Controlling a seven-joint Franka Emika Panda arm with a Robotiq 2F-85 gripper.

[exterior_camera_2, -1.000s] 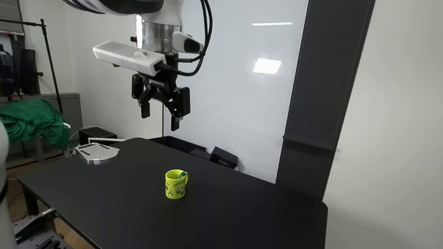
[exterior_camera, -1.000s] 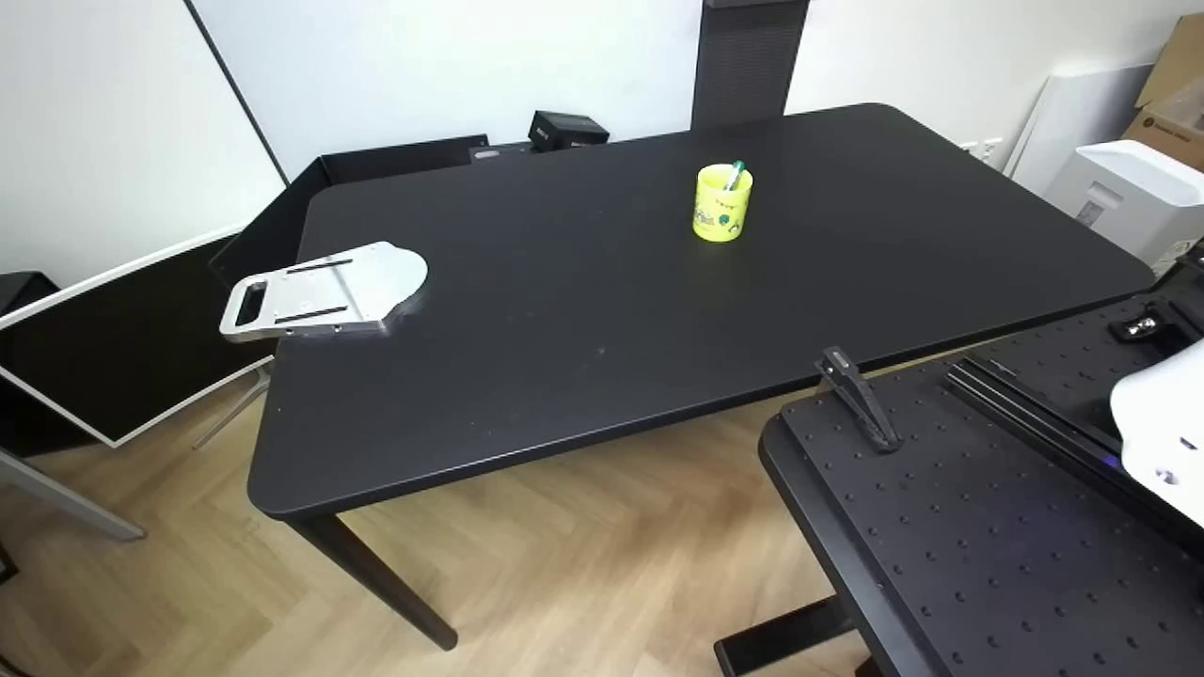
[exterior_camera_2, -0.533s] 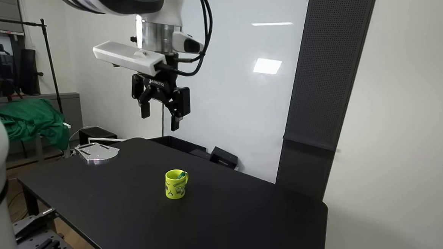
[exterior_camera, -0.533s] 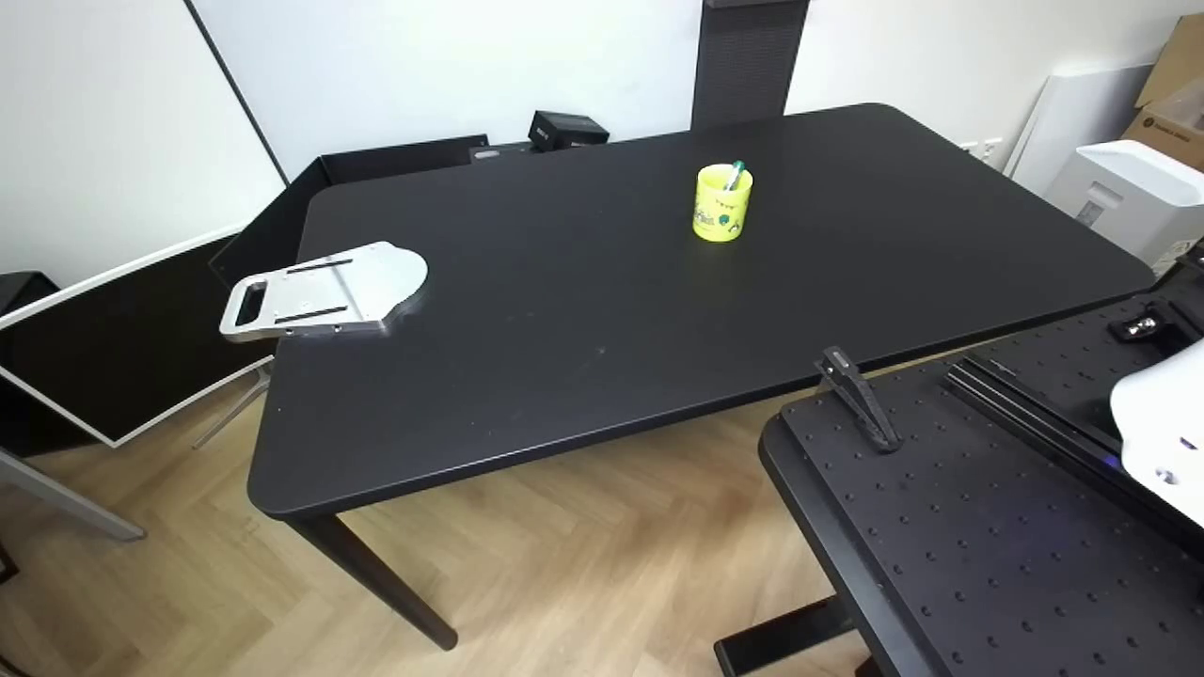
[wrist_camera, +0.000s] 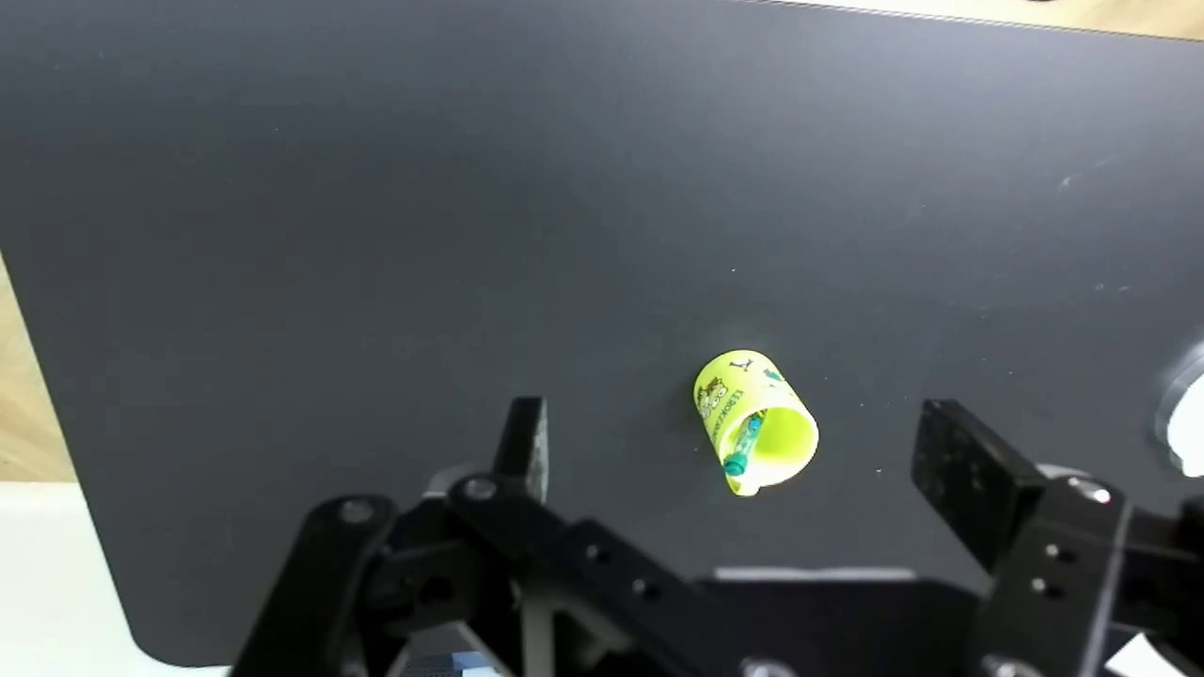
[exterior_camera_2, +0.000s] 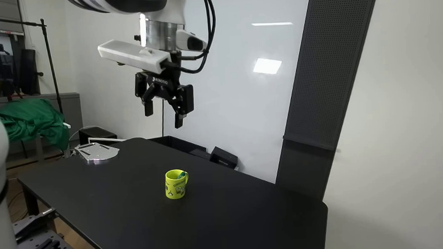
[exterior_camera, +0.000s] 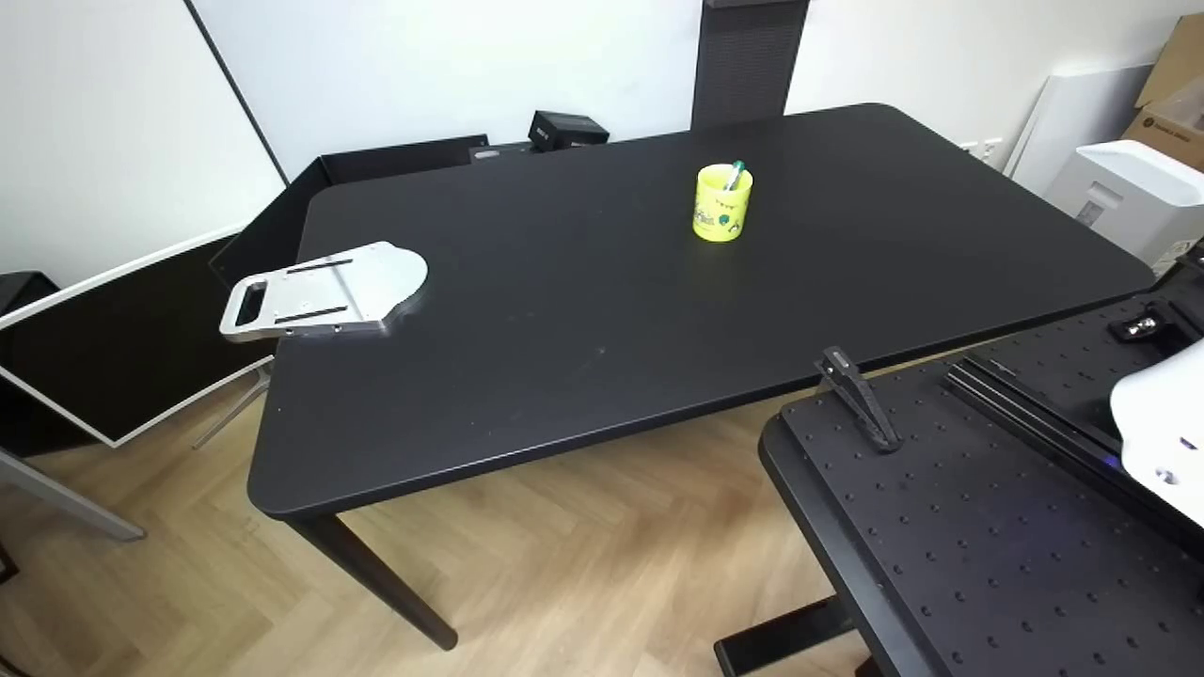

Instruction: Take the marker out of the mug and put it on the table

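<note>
Black gripper [exterior_camera_2: 163,115] hangs spread and empty above the matte black table [exterior_camera_2: 230,211]. The thin green-tipped marker [wrist_camera: 746,442] leans inside the upright yellow cylindrical mug [wrist_camera: 726,387]. Recommended: centre over the green tip, descend straight, pinch the marker alone, lift clear. Count: 1 gripper, 1 marker, 1 mug, 1 table, 1 flat silvery plate [exterior_camera: 367,279].

White arm [exterior_camera_2: 175,9], silver collar [exterior_camera_2: 162,35], black cables [exterior_camera_2: 207,0]; black end effector [exterior_camera_2: 163,115], white ROBOTIQ lettering [exterior_camera_2: 160,80].
</note>
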